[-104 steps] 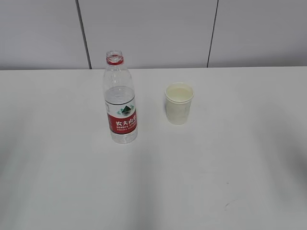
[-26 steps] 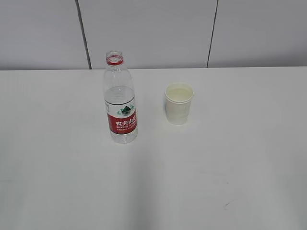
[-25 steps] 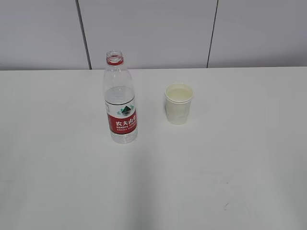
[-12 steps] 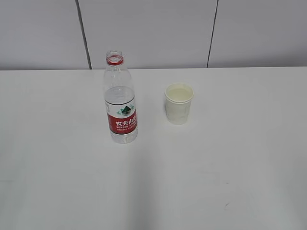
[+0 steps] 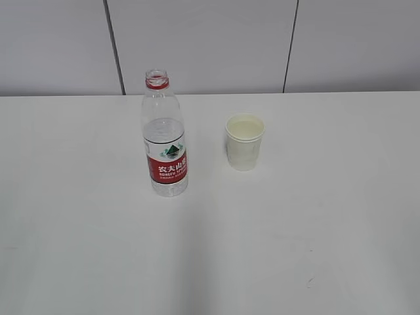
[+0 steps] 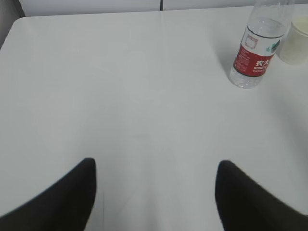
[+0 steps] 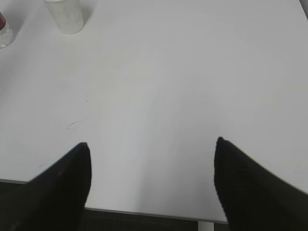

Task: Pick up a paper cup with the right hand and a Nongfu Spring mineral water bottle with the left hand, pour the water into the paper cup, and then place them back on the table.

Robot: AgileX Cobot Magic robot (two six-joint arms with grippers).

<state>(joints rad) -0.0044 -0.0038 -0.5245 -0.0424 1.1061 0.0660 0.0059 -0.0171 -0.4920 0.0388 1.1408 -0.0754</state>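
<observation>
The Nongfu Spring bottle [image 5: 164, 134] stands upright and uncapped on the white table [image 5: 295, 230], partly filled with clear water. The white paper cup [image 5: 245, 142] stands upright to its right, a short gap between them. Neither arm shows in the exterior view. In the left wrist view my left gripper [image 6: 155, 166] is open and empty over bare table, with the bottle [image 6: 256, 53] far ahead at the upper right and the cup's edge [image 6: 297, 41] beyond it. In the right wrist view my right gripper [image 7: 151, 147] is open and empty above the table's near edge, with the cup [image 7: 66, 14] far ahead at the upper left.
A grey panelled wall [image 5: 210, 46] runs behind the table. The table's near edge [image 7: 144, 212] shows under the right gripper, with dark floor below. A faint scuff mark [image 7: 74, 124] lies on the tabletop.
Soft shadows at the left and right sides of the table 4.2 s ago have gone. The bottle and cup have not moved.
</observation>
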